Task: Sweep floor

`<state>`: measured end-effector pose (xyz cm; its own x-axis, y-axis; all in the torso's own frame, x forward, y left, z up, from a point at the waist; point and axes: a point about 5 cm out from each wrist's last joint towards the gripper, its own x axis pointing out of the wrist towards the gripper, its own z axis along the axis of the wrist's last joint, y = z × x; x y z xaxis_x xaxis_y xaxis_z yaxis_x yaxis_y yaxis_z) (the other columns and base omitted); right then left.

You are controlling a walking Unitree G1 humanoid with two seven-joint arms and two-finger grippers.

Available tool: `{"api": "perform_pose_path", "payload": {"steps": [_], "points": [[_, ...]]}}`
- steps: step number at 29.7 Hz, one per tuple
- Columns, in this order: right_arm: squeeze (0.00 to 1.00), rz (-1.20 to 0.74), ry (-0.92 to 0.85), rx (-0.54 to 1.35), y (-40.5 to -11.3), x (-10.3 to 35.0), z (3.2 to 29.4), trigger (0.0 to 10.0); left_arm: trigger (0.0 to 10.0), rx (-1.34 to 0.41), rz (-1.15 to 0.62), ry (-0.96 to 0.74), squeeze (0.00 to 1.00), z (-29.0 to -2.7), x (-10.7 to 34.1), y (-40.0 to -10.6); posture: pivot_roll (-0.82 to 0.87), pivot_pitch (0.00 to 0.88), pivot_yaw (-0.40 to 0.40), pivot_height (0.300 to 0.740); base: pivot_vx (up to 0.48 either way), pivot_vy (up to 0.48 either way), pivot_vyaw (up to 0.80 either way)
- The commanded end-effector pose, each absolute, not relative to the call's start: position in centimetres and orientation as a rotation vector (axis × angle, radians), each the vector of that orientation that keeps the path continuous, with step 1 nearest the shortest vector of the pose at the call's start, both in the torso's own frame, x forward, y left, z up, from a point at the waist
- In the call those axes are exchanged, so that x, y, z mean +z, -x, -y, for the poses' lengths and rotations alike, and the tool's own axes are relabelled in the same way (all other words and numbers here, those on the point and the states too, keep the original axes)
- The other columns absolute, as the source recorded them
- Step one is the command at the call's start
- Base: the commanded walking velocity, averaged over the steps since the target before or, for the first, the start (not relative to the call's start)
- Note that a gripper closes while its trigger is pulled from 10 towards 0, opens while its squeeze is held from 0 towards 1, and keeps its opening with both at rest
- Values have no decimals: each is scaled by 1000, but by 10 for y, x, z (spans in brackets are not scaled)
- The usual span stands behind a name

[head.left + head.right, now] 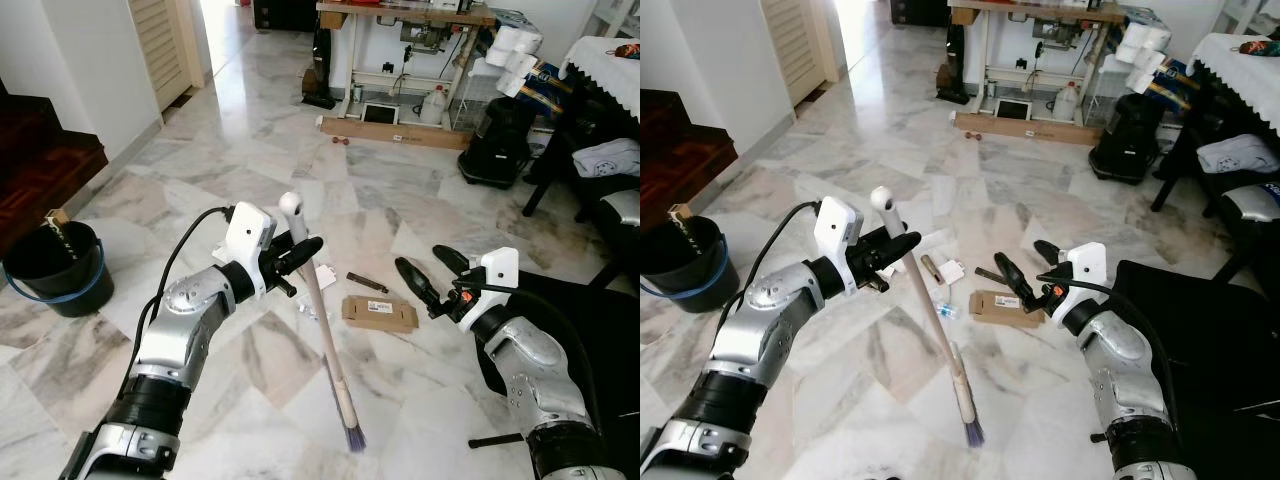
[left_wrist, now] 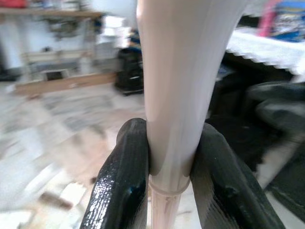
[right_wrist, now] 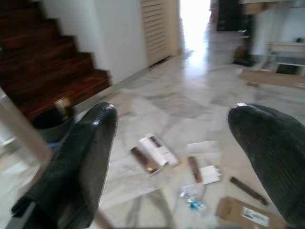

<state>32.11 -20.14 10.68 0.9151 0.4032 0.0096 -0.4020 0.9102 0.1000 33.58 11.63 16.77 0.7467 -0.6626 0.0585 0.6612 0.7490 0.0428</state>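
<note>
Broom [image 1: 322, 320] leans at frame centre, pinched high by your left claw [image 1: 300, 253] for leverage; right claw [image 1: 432, 278] gapes wide.

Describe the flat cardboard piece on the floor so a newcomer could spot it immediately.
On the marble floor, look between the robot's two arms, just right of the broom. The cardboard lies flat there: the biggest piece of litter, brown, with a white label.

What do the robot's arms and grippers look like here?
Both arms are silver metal shells with black joint bands. Each wrist carries a white boxy camera housing, with a black cable looping back along the arm. The left gripper and right gripper each have two long, glossy black fingers with rounded tips.
</note>
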Motion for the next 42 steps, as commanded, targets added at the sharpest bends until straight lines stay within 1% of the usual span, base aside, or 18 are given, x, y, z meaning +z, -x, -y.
{"api": "perform_pose_path", "payload": {"steps": [1, 2, 4, 5, 6, 11, 12, 16, 21, 23, 25, 31, 37, 42], "points": [[0, 13, -99, 321, -326, 110, 210, 10000, 10000, -597, 130, -62, 0, -125, 175, -344, -101, 1, 10, 740, 0, 0, 0], [0, 19, -87, 255, -327, 110, 213, 10000, 10000, -452, 135, -86, 0, -134, 171, -350, -102, 0, 14, 740, 0, 0, 0], [0, 26, -89, 211, -327, 110, 215, 10000, 10000, -343, 128, -71, 0, -142, 168, -354, -104, 0, 21, 740, 0, 0, 0], [0, 39, -85, 163, -327, 110, 217, 10000, 10000, -235, 118, -75, 0, -153, 163, -355, -105, 0, 27, 740, 0, 0, 0], [0, 48, -76, 123, -326, 110, 220, 10000, 10000, -164, 115, -109, 0, -160, 159, -355, -104, 0, 28, 740, 0, 0, 0], [0, 74, -77, 70, -323, 110, 222, 10000, 10000, -31, 153, -126, 0, -176, 159, -352, -107, 0, 38, 740, 0, 0, 0], [0, 78, -73, 69, -322, 110, 221, 10000, 10000, -3, 154, -108, 0, -179, 158, -351, -106, 0, 41, 740, 0, 0, 0], [0, 79, -72, 28, -321, 106, 220, 10000, 10000, 38, 162, -90, 0, -178, 155, -351, -108, 0, 48, 740, 0, 0, 0], [0, 83, -93, -74, -320, 101, 222, 10000, 10000, 58, 152, -68, 0, -168, 143, -350, -110, 0, 51, 740, 0, 0, 0], [0, 83, -99, -75, -321, 100, 220, 10000, 10000, 60, 140, -47, 0, -165, 138, -349, -109, 0, 54, 740, 0, 0, 0], [0, 85, -98, -68, -321, 101, 217, 10000, 10000, 49, 144, -63, 0, -163, 137, -348, -110, 0, 56, 740, 0, 0, 0], [0, 97, -116, -75, -323, 102, 213, 10000, 10000, 51, 163, -37, 0, -162, 139, -350, -103, 0, 56, 740, 0, 0, 0], [0, 96, -148, -108, -326, 102, 211, 10000, 10000, 35, 164, -34, 0, -160, 141, -352, -102, 0, 62, 740, 0, 450, 0], [0, 89, -163, -125, -327, 101, 213, 10000, 10000, 31, 166, -46, 0, -161, 142, -353, -100, 0, 64, 740, 0, 480, -800]]}}
